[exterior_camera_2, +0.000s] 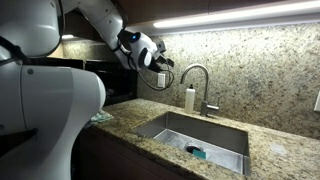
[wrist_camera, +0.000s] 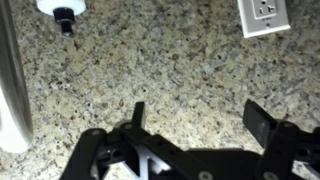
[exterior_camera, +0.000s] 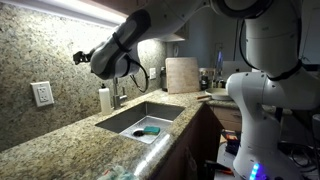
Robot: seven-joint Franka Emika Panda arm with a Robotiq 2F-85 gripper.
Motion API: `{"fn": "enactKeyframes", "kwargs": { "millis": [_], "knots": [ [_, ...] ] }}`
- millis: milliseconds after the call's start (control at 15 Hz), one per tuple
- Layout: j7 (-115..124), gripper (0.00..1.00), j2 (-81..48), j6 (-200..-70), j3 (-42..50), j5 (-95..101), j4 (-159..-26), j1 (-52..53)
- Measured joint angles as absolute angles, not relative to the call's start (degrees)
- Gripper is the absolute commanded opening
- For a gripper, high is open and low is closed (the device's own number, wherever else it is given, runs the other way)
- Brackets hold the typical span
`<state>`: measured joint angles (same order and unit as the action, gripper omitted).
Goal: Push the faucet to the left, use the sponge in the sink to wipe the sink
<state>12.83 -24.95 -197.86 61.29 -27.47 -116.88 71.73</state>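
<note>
The silver gooseneck faucet (exterior_camera_2: 196, 82) stands behind the steel sink (exterior_camera_2: 170, 128), its spout arching over the basin; it also shows as a thin pipe (exterior_camera: 119, 92). A teal sponge (exterior_camera_2: 197, 151) lies on the sink floor near the front wall, seen too in an exterior view (exterior_camera: 150, 130). My gripper (exterior_camera_2: 168, 62) hangs open in the air, above and beside the faucet's arch, pointing at the granite backsplash. In the wrist view the gripper (wrist_camera: 200, 120) holds nothing, with only speckled stone between its fingers, and the faucet's pipe (wrist_camera: 12, 90) runs down the left edge.
A white soap dispenser (exterior_camera_2: 189, 98) stands next to the faucet's base. A wall outlet (exterior_camera: 42, 94) sits on the backsplash. A cutting board (exterior_camera: 181, 75) leans at the counter's far end. Speckled granite countertop (exterior_camera: 60, 140) surrounds the sink.
</note>
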Motion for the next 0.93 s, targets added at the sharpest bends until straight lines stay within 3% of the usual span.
{"fn": "enactKeyframes", "kwargs": {
  "millis": [467,933],
  "knots": [
    [12.4,1.0,-11.5,-197.1,69.4,-30.5,-131.1,94.5],
    [9.2,1.0,-15.7,-182.4,96.3,-41.2,-143.1,111.8]
  ]
}}
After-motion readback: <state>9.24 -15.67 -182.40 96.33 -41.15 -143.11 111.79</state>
